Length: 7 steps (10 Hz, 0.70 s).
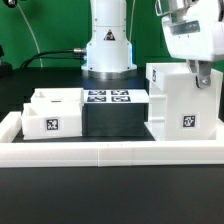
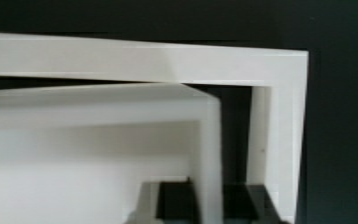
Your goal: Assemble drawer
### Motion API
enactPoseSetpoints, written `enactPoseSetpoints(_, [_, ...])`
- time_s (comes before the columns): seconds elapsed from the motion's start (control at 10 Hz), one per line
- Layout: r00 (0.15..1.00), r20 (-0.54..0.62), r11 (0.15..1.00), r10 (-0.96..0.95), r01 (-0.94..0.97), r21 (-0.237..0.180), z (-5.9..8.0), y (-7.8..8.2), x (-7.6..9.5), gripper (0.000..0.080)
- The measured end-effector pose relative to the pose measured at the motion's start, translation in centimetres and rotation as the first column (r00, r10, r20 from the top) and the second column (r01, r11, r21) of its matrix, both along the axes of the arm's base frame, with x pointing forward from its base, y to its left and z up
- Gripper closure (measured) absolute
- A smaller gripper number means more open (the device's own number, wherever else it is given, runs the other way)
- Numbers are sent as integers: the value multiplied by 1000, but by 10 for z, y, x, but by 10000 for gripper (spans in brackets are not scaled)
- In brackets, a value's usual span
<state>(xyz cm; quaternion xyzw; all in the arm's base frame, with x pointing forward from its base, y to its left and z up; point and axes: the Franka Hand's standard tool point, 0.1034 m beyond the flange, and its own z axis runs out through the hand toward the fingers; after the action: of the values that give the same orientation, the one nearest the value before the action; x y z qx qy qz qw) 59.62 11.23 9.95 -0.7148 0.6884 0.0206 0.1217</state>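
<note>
At the white plastic cube-like drawer housing [image 1: 172, 100], the two-finger gripper [image 1: 201, 74] perhaps straddles a wall; it is clenched.

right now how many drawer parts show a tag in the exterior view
2: the tray on its left, the housing on its right; more may be hidden.

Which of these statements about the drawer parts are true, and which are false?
1. The big box stands at the exterior view's right. True.
2. The small tray sits inside the box. False: it stands apart, at the exterior view's left.
3. The gripper is at the box's top edge. True.
4. The marker board lies on top of the box. False: it lies flat between tray and box.
</note>
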Motion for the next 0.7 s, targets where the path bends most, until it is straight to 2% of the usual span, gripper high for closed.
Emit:
enactPoseSetpoints(0.1, [997,-51,999,-51,52,15,-3,-1,-3,753])
enactPoseSetpoints(0.2, [996,-66,998,-63,65,21,-3,-1,4,753])
enactPoseSetpoints(0.4, [996,-50,997,-75,77,28,-2,0,25,756])
enactPoseSetpoints(0.7, [995,-59,996,-75,77,36,-1,-1,45,756])
